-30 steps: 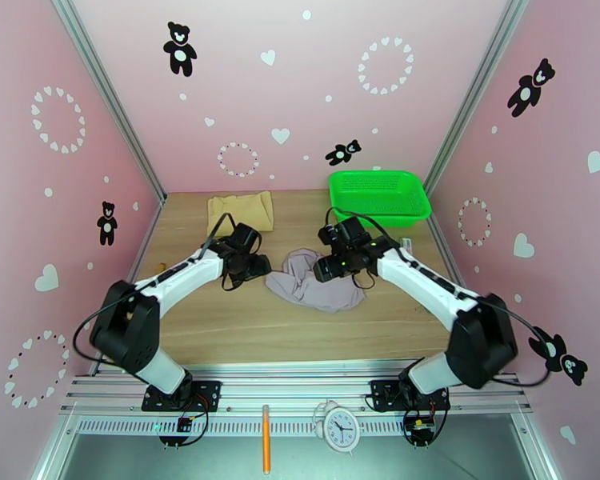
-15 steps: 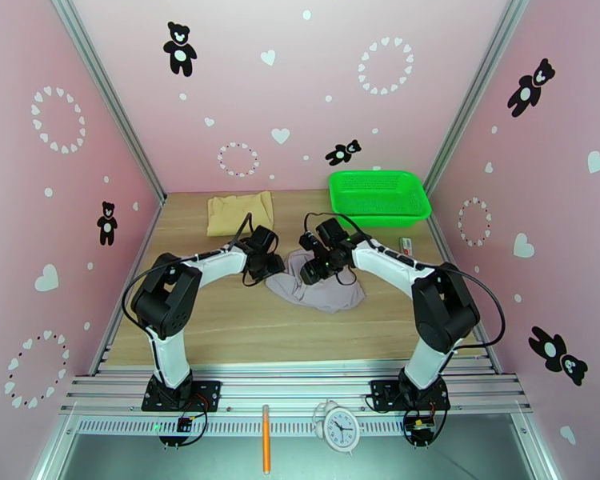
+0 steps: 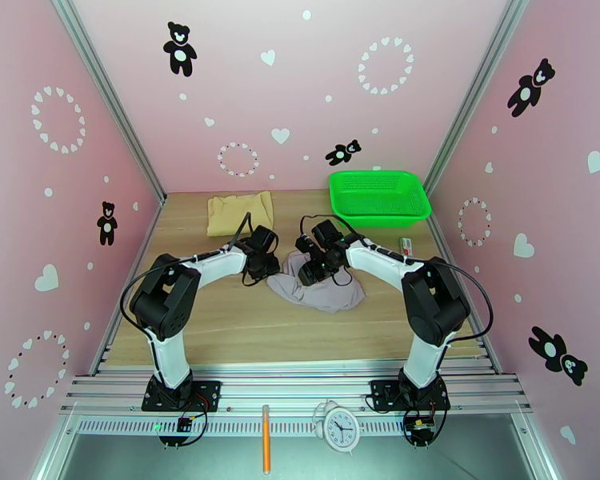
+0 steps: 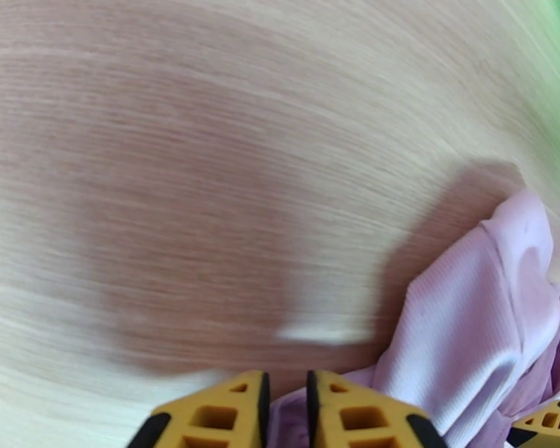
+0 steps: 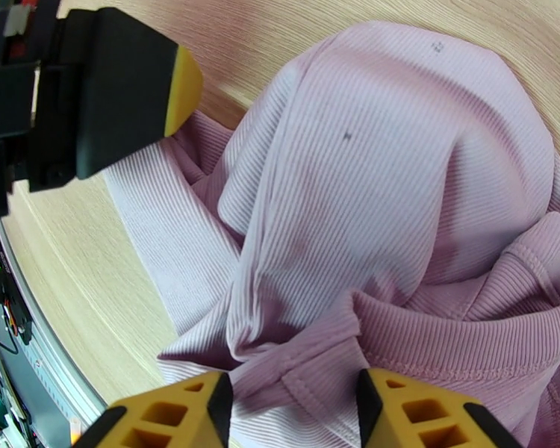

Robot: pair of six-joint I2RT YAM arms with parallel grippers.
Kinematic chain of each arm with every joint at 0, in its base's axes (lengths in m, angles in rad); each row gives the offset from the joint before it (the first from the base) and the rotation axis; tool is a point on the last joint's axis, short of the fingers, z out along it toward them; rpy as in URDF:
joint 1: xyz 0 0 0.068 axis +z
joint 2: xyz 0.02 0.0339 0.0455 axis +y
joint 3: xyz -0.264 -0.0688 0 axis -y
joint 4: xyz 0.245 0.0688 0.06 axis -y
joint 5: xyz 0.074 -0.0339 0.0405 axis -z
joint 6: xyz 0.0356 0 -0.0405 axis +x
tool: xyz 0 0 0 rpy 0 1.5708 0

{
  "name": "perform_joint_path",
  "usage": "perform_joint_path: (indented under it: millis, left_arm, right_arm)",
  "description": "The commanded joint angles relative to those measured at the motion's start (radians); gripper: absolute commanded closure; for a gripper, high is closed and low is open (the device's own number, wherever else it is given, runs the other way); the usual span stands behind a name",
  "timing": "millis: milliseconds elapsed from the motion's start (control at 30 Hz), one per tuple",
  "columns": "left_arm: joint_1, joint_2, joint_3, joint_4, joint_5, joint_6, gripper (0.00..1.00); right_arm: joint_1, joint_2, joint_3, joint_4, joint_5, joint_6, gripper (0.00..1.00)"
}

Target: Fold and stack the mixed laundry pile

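The pale lilac garment (image 3: 332,294) lies crumpled at the table's middle. My left gripper (image 3: 271,271) is at its left edge; in the left wrist view the left gripper (image 4: 287,401) has its yellow jaws nearly together with a sliver of the garment (image 4: 467,315) pinched between them. My right gripper (image 3: 306,274) is over the garment's upper middle. In the right wrist view the right gripper (image 5: 293,405) has its jaws apart, straddling a bunched hem of the garment (image 5: 399,166). The tan cloth (image 3: 240,211) lies flat at the back left.
A bright green mesh basket (image 3: 378,198) stands at the back right. A small white object (image 3: 406,246) lies near the right wall. Bare wooden table (image 3: 220,322) stretches in front of the garment. Pink walls close in on three sides.
Both arms have reached inward onto the lilac garment from either side. The left jaws have closed almost fully on its edge and the right jaws have narrowed around the hem.
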Motion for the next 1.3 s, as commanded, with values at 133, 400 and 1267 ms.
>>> perform_joint_path:
  millis: [133, 400, 1267]
  left_arm:
    - [-0.003, -0.071, -0.024, -0.034, -0.044, 0.018, 0.92]
    - [0.001, -0.218, 0.062, -0.229, -0.186, 0.088, 1.00]
    - [0.071, -0.470, 0.725, -0.753, -0.342, 0.320, 1.00]
  right_arm:
    - [0.006, 0.048, 0.035, -0.013, 0.017, 0.003, 1.00]
    - [0.006, -0.141, 0.064, -0.045, 0.130, 0.055, 1.00]
    - [0.007, -0.561, 0.307, -0.154, 0.391, 0.197, 1.00]
